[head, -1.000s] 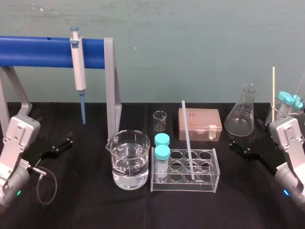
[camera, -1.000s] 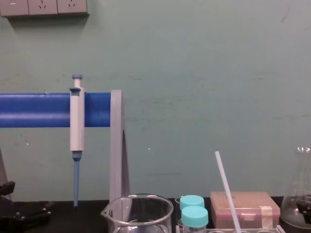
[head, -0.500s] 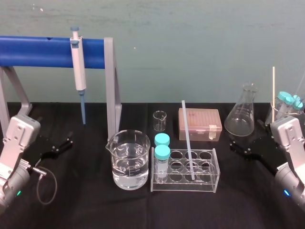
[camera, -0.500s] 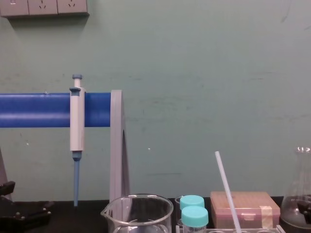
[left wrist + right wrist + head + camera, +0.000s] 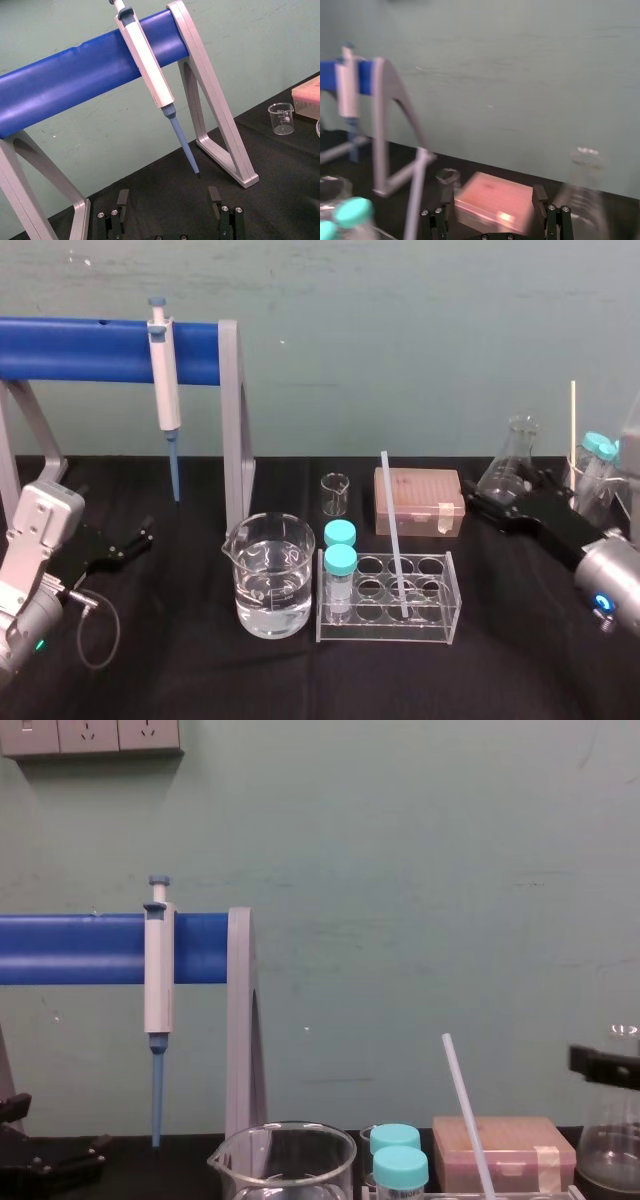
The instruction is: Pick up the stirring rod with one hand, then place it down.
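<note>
rod: thin white translucent stirring rod (image 5: 394,536), plain
pipette: white-bodied plastic pipette (image 5: 164,380), blue tip, grey-blue top
stand: blue-barred stand (image 5: 80,350), pale grey legs
caps: round teal vial caps (image 5: 340,559)
box: salmon-pink rectangular tip box (image 5: 419,498), tan tape strip
tabletop: black cloth tabletop (image 5: 180,670)
claws: left claw (image 5: 168,195), right claw (image 5: 493,195), both black
wall: pale green wall (image 5: 420,340), faint scuffs

Head camera looks down on the counter (image 5: 180,680); chest camera sits low, facing the blue rack (image 5: 80,948); both wrist cameras, seemingly nearer, share it.
</note>
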Controlling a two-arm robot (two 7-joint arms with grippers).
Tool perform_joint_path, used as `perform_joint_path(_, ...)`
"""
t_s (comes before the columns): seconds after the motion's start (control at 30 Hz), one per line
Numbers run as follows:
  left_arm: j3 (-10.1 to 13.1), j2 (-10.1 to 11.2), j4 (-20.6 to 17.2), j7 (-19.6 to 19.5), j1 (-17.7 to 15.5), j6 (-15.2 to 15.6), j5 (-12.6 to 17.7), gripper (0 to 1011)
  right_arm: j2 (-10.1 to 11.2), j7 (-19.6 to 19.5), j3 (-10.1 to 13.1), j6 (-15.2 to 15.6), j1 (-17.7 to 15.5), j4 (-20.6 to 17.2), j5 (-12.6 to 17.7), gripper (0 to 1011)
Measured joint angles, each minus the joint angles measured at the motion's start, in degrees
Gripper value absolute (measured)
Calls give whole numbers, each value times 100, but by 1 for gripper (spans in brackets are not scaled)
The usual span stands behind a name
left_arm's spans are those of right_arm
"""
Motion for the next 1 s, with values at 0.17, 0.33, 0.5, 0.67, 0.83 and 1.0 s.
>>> perform_joint_path(0.17,0,0,0,0,0,0,0,1000,-132,473,-113,292,286,55,152,1003)
perform_joint_path(0.33,0,0,0,0,0,0,0,1000,-254,745,-294,475,587,262,41,1003)
perform_joint_path(0.5,0,0,0,0,0,0,0,1000,-424,991,-487,727,925,580,-91,1004)
perform_joint_path(0.67,0,0,0,0,0,0,0,1000,-616,1190,-629,847,1201,950,-155,1003)
perform_joint_path(0.83,0,0,0,0,0,0,0,1000,-811,1349,-750,937,1441,1302,-187,1003)
perform_joint_path(1.0,0,0,0,0,0,0,0,1000,-927,1409,-796,1027,1564,1515,-183,1003)
